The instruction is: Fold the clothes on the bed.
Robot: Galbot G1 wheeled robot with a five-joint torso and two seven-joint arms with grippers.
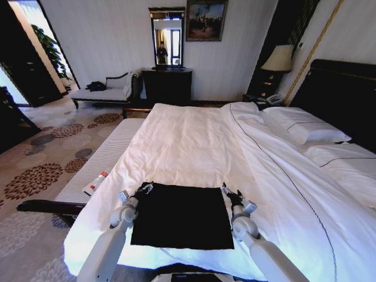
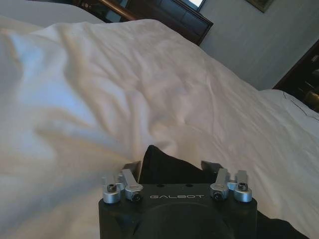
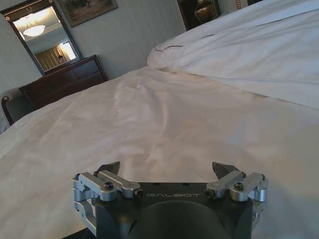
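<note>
While it lies flat near the foot edge of the bed (image 1: 194,141), the black T-shirt (image 1: 181,214) shows as a nearly square, folded panel, slightly longer across the bed than along it, its far edge toward the room's back wall. No lettering is visible; the fabric looks smooth and plain black. The left gripper (image 1: 143,189) sits at its far left corner, fingers spread with a fold of black cloth between them in the left wrist view (image 2: 172,169). The right gripper (image 1: 230,192) rests at the far right corner, fingers apart over bare duvet (image 3: 167,169). White pillows (image 1: 305,126) lie to the right; a dark dresser (image 1: 167,85) with 1 mirror (image 1: 167,38) stands beyond.
</note>
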